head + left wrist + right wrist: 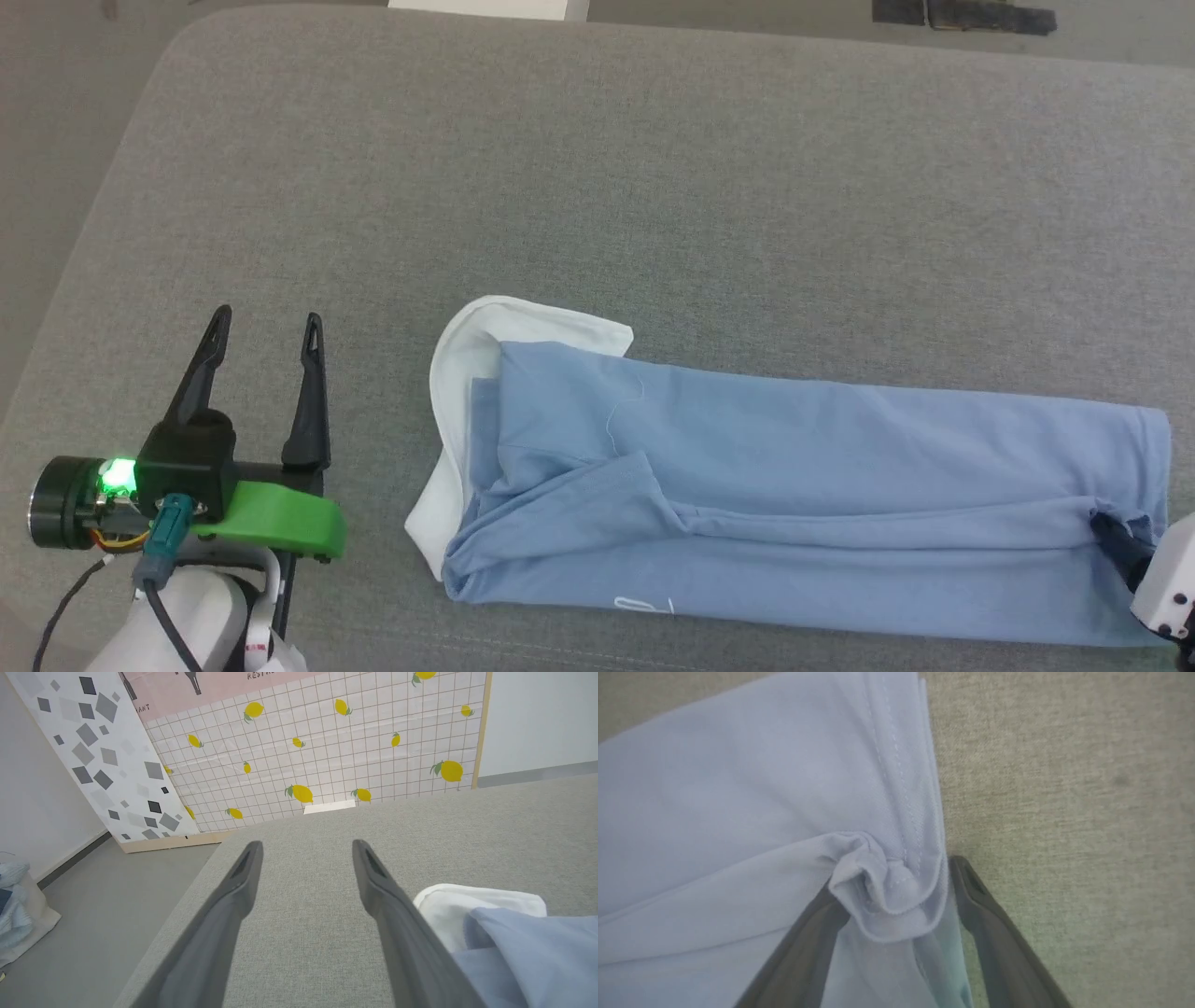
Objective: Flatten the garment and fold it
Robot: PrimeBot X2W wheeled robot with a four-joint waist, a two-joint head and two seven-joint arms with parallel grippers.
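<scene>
Head cam has us looking steeply down on the grey padded surface (653, 187) from well above. Our left wrist cam sits low, facing along it toward a lemon-print panel (327, 742) (well off). Right wrist cam hovers close over the garment (738, 788) hem. All three views share garment and surface.

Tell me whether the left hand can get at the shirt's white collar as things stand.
Probably yes. The left hand stands open and empty beside the white collar, with bare grey surface between them and nothing in the way.
</scene>
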